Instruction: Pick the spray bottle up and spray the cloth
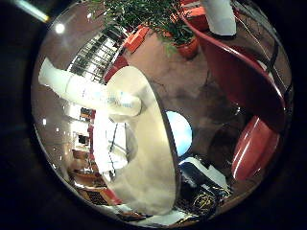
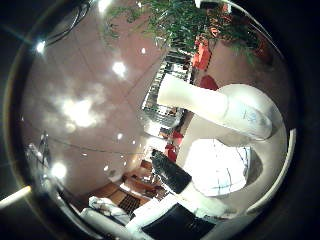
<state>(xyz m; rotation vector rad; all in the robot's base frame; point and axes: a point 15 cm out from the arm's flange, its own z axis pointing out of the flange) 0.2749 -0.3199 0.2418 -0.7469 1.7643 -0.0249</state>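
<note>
A white spray bottle [image 2: 215, 105] stands upright on a round pale table [image 2: 262, 92]; it also shows in the little finger side view [image 1: 86, 88]. A pale blue checked cloth [image 2: 220, 165] lies on the table beside the bottle's base, and shows in the little finger side view [image 1: 179, 132] too. My right hand [image 2: 165, 195] looks at the bottle from the side, a short way from it. Its white and black fingers reach in at the view's edge, relaxed, and hold nothing.
Red chairs [image 1: 240, 77] stand around the table [image 1: 144, 153]. A potted plant [image 1: 158, 24] in an orange pot stands behind it. Shelving [image 2: 165, 100] runs along the far wall under a ceiling with lights.
</note>
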